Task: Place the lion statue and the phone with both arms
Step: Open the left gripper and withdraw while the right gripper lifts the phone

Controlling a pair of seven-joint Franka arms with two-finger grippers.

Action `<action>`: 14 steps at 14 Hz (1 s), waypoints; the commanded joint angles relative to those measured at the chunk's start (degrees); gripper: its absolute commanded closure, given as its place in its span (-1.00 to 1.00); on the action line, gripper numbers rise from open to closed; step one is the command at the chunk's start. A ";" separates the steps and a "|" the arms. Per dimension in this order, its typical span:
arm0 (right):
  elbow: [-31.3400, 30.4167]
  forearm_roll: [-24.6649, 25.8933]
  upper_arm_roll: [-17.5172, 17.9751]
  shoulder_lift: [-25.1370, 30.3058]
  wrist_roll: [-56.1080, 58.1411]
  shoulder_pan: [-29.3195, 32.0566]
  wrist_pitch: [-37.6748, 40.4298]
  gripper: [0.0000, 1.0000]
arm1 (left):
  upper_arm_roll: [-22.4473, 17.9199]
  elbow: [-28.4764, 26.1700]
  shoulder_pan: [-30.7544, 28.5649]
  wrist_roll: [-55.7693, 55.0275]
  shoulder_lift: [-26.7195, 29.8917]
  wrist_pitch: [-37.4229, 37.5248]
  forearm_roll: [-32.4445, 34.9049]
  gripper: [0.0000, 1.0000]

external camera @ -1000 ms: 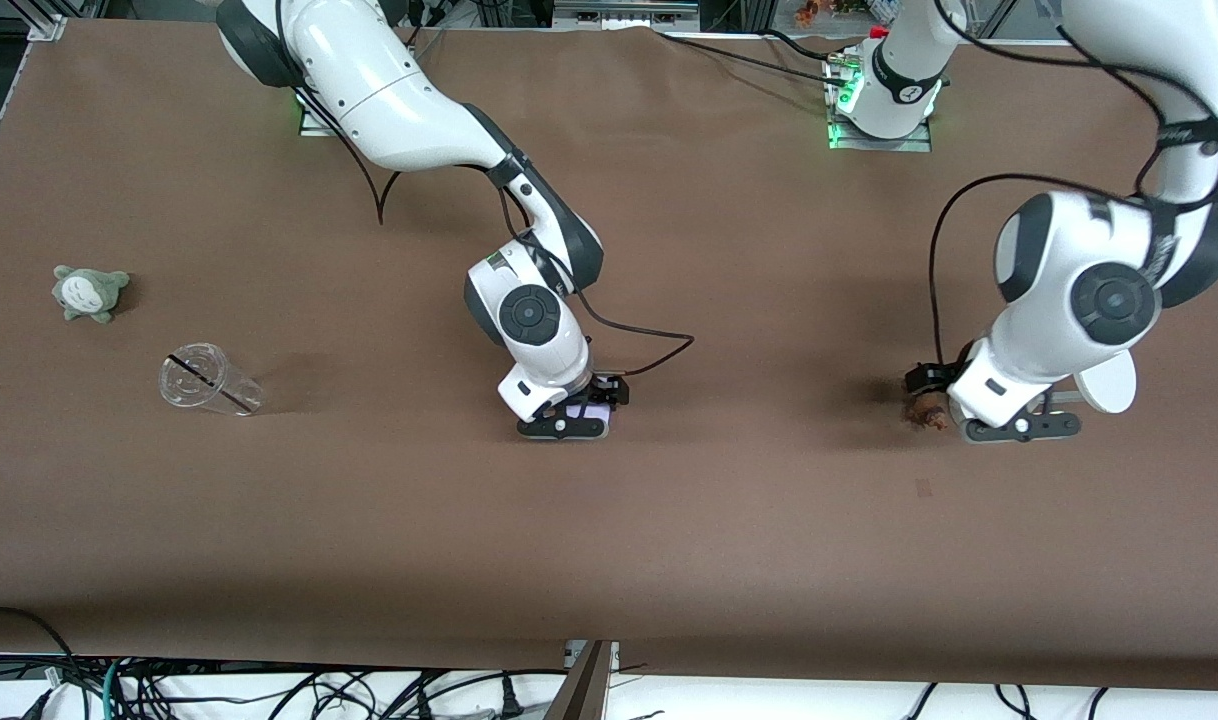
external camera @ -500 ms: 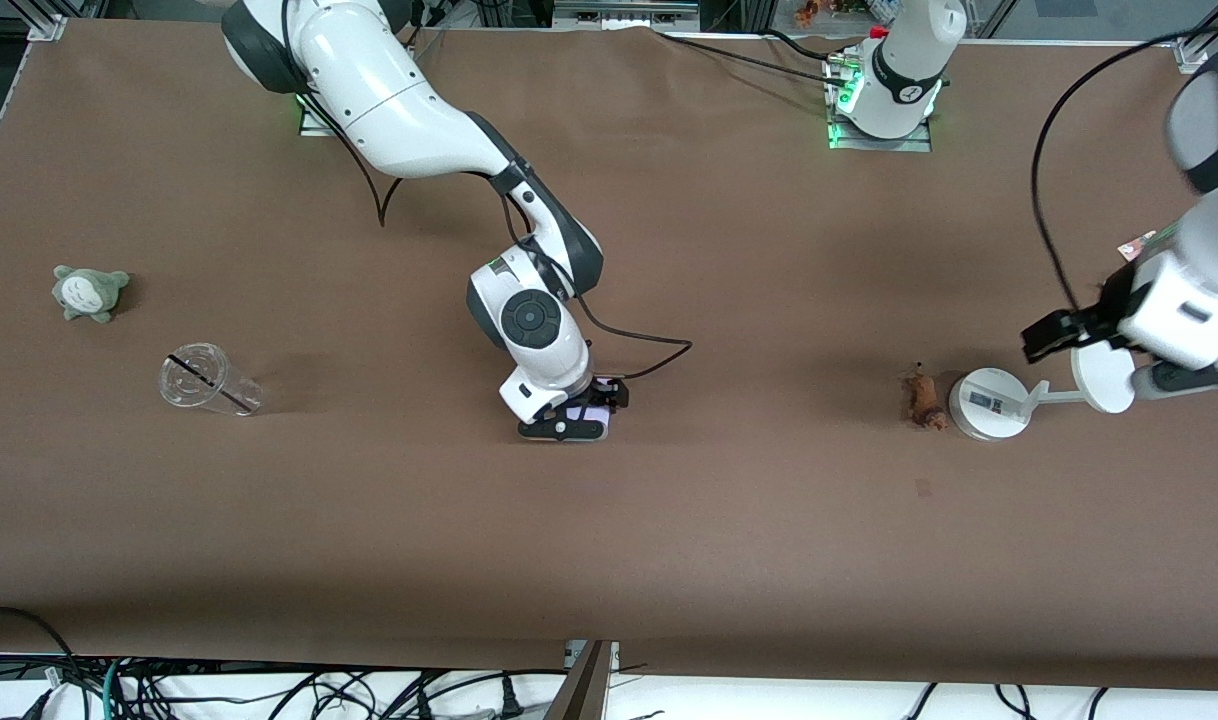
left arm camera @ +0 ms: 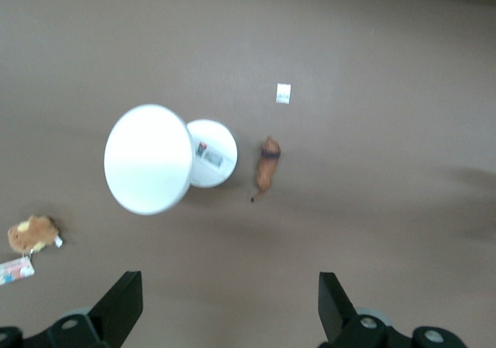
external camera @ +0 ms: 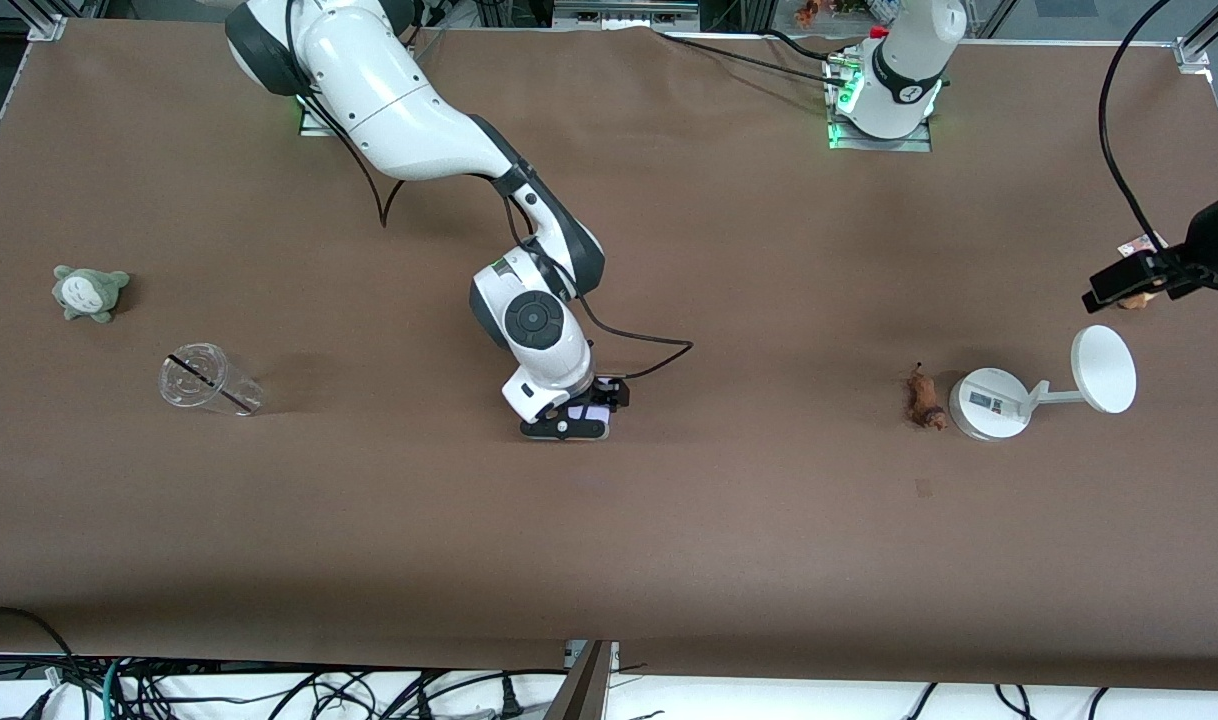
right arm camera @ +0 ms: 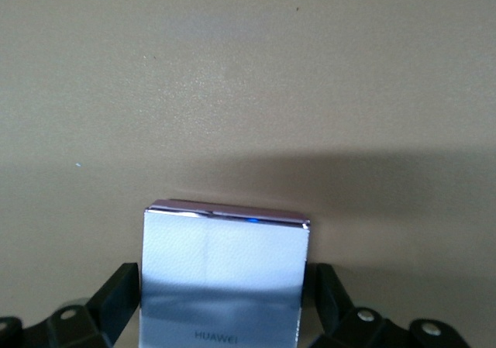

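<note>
Between the fingers of the right pincer (external camera: 575, 420), low over the middle of the worktop (external camera: 669, 560), sits the phone (right arm camera: 225, 274); the jaws are open on either side of it, so it seems ready to be gripped there. It is a flat slab with rounded corners, its pale lavender face grained like leather, with a small brand word printed on it. Toward the left arm's end of the worktop lies the lion statue (external camera: 925, 399), a slim orange-brown figurine with a darker end and a thin tail; it rests on its side, free of any grip, just beside the round base of a white stand (external camera: 989, 403) that carries a flat disc. I judge this part of the task is done. High over that end of the worktop hangs the left pincer (left arm camera: 229, 317), its fingers wide apart and holding nothing. A brown plush toy (left arm camera: 31, 233) lies near the stand. Near the right arm's end rest a clear plastic cup (external camera: 207, 380), tipped over, and a grey plush (external camera: 89, 292). A matte brown cloth covers the worktop.
</note>
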State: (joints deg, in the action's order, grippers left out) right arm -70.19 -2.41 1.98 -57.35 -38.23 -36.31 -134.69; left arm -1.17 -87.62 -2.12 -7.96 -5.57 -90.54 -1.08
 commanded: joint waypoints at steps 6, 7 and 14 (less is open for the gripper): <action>1.90 0.03 -1.01 -1.45 -0.88 -0.78 0.21 0.12 | 0.82 0.08 0.01 1.55 0.22 2.38 -0.41 -1.00; 1.90 0.03 -1.10 -1.01 -0.70 -0.69 0.65 0.13 | 0.82 0.17 0.01 1.55 -0.22 2.38 -0.41 -1.00; 1.12 -0.49 -1.36 8.12 5.51 3.26 12.86 0.13 | 0.82 0.26 0.01 1.64 -0.40 2.30 -0.32 -1.00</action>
State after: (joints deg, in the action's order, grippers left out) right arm -67.47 -2.38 0.17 -53.86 -36.34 -34.69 -125.37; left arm -0.22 -87.82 -2.06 -7.58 -5.87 -88.69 -1.08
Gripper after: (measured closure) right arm 0.159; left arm 0.000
